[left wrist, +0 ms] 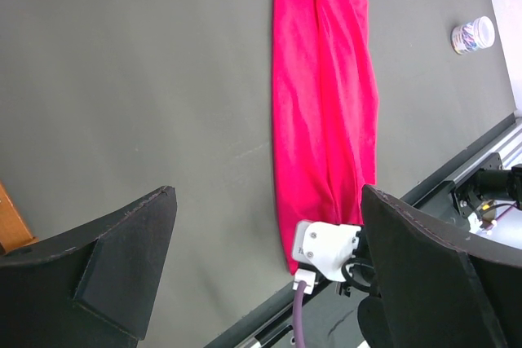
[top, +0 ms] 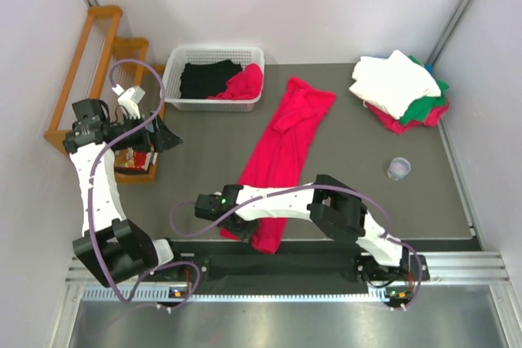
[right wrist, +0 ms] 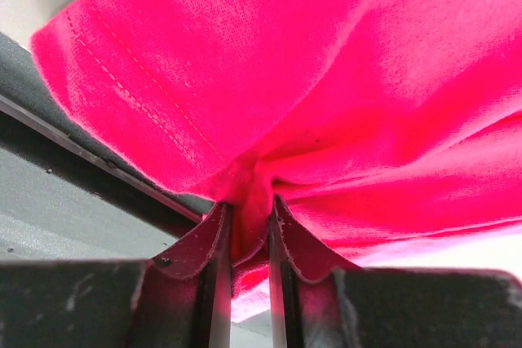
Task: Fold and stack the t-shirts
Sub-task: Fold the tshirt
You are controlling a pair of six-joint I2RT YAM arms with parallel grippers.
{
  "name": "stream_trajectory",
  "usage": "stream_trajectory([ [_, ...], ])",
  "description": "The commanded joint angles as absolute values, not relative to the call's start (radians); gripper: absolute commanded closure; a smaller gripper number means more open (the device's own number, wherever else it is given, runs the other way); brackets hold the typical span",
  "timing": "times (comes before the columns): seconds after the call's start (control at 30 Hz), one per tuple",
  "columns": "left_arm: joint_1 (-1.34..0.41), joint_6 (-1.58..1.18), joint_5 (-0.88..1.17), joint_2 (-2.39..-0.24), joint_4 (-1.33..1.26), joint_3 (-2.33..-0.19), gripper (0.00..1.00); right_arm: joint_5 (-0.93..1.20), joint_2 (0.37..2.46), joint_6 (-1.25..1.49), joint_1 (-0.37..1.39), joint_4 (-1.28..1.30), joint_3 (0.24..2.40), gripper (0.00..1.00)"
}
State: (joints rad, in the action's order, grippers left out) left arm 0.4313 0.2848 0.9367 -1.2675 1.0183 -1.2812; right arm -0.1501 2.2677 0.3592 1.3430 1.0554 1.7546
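A crimson-red t-shirt lies as a long narrow strip from near the table's back edge to its front edge. My right gripper is at the shirt's near end, shut on a bunched fold of the red cloth beside its stitched hem. My left gripper hangs open over the table's left side, well clear of the shirt, with nothing between its fingers. Folded t-shirts are stacked at the back right: white on top, green and red beneath.
A white lattice basket at the back holds a black shirt and a red one. A small clear cup stands at the right. A wooden rack is left of the table. A metal rail runs along the front edge.
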Motion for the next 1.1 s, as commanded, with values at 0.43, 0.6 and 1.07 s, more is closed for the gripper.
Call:
stream_trajectory([
  [0.43,0.439,0.302,0.965,-1.255,1.026,-1.322,0.01,-0.318,1.979,0.330,1.253,0.827,1.411,1.00],
  [0.6,0.437,0.301,0.968,-1.250,1.026,-1.309,0.01,-0.307,1.890,0.292,1.253,0.882,1.436,0.99],
  [1.07,0.437,0.287,0.969,-1.267,1.014,-1.328,0.01,-0.003,1.704,0.307,1.353,0.944,1.405,0.98],
])
